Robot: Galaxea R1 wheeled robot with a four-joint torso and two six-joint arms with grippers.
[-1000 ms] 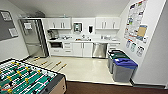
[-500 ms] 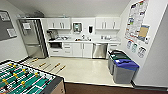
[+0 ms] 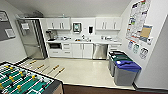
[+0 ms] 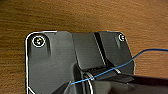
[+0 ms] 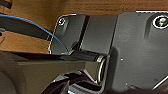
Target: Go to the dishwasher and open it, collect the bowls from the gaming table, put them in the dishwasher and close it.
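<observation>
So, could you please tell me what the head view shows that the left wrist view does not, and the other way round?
The head view shows the kitchenette: the stainless dishwasher under the counter, white cabinets, a refrigerator, lidded bins by the right wall and the foosball table in the near left corner. The left wrist view shows brown wood-grain flooring beneath the robot's dark plate and a thin blue cable. They share nothing I can identify.

Head view bright, even light, soft blur throughout — walls bow at edges. Glare on pale floor [image 3: 82,71] and dishwasher [image 3: 100,51] front. Wrist views dimmer, blurred — wood floor [image 4: 75,17] warm-toned, dark plate unsharp.
</observation>
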